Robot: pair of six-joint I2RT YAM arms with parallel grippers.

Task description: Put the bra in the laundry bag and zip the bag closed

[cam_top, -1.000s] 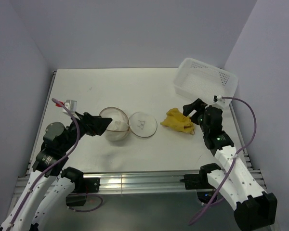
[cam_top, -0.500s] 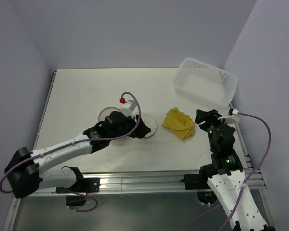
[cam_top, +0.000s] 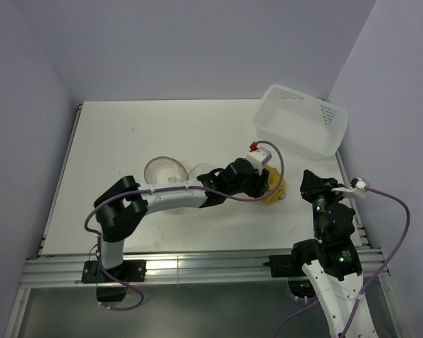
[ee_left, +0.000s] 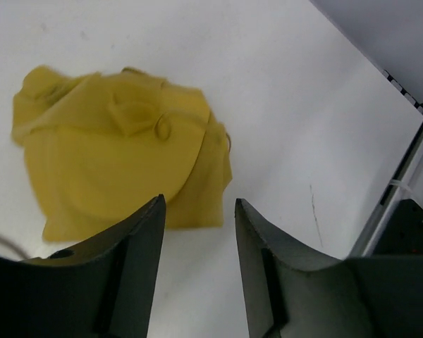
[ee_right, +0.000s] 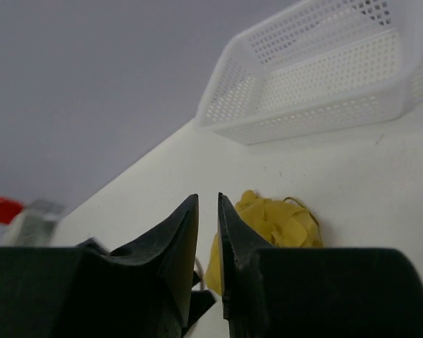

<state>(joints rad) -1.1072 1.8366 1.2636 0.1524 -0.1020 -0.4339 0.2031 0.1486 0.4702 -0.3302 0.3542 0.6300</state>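
Note:
The mustard-yellow bra (cam_top: 276, 191) lies crumpled on the table to the right of centre. It also shows in the left wrist view as bra (ee_left: 120, 151) and in the right wrist view as bra (ee_right: 278, 224). My left gripper (cam_top: 265, 184) reaches across over its left side. That left gripper (ee_left: 197, 204) is open, its tips above the fabric's edge with part of the fabric showing between them. The round mesh laundry bag (cam_top: 162, 170) sits open at centre left, its flap lid (cam_top: 202, 171) partly under my left arm. My right gripper (cam_top: 309, 180) hangs raised to the right of the bra. The right gripper (ee_right: 208, 201) has its jaws down to a thin slit, holding nothing.
A white perforated plastic basket (cam_top: 301, 120) stands at the back right, and is also seen as basket (ee_right: 324, 70). My left arm stretches over the table's middle. The table's right edge (cam_top: 352, 201) and metal rail run close to my right arm.
My left arm swung right from the laundry bag to the bra, its jaws narrowing somewhat. My right arm pulled back from the bra toward the near right edge, and its jaws closed to a slit.

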